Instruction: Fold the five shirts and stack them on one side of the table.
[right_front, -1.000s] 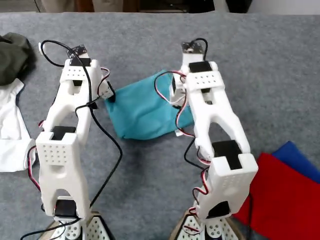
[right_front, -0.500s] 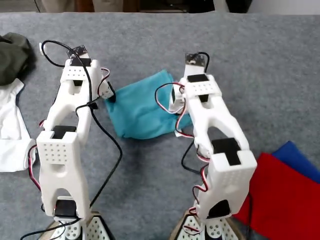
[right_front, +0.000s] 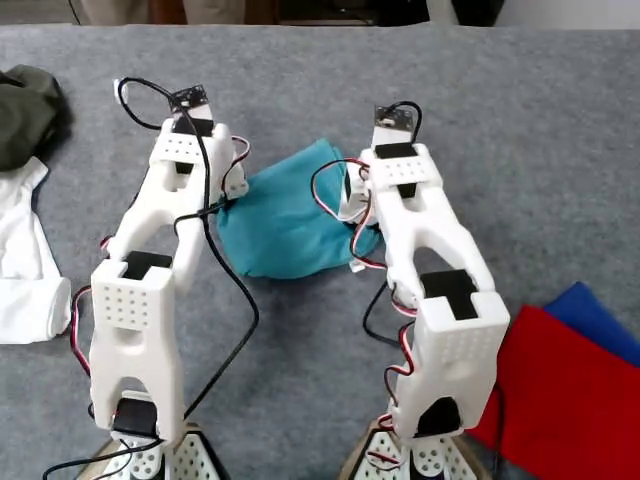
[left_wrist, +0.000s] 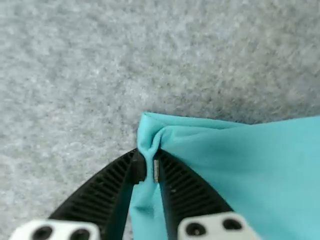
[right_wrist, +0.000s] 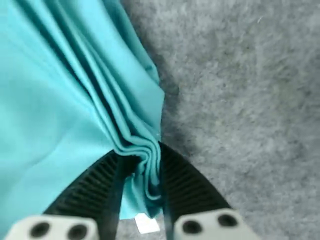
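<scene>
A teal shirt (right_front: 285, 215) lies folded into a small bundle on the grey table between the two arms. My left gripper (left_wrist: 149, 167) is shut on the teal shirt's (left_wrist: 235, 165) corner, pinching a small fold of cloth. My right gripper (right_wrist: 142, 162) is shut on several stacked folds at the other edge of the teal shirt (right_wrist: 60, 100). In the high view the left arm (right_front: 165, 210) stands at the shirt's left side and the right arm (right_front: 405, 200) at its right side.
A white shirt (right_front: 22, 255) and a dark green shirt (right_front: 28, 110) lie at the table's left edge. A red shirt (right_front: 560, 395) lies over a blue one (right_front: 595, 315) at the front right. Bare grey table surface (right_front: 540, 130) stretches along the back and right.
The left arm has moved slightly right and closed its gripper on its corner of the teal shirt. The right arm came down a little. The teal bundle is now narrower.
</scene>
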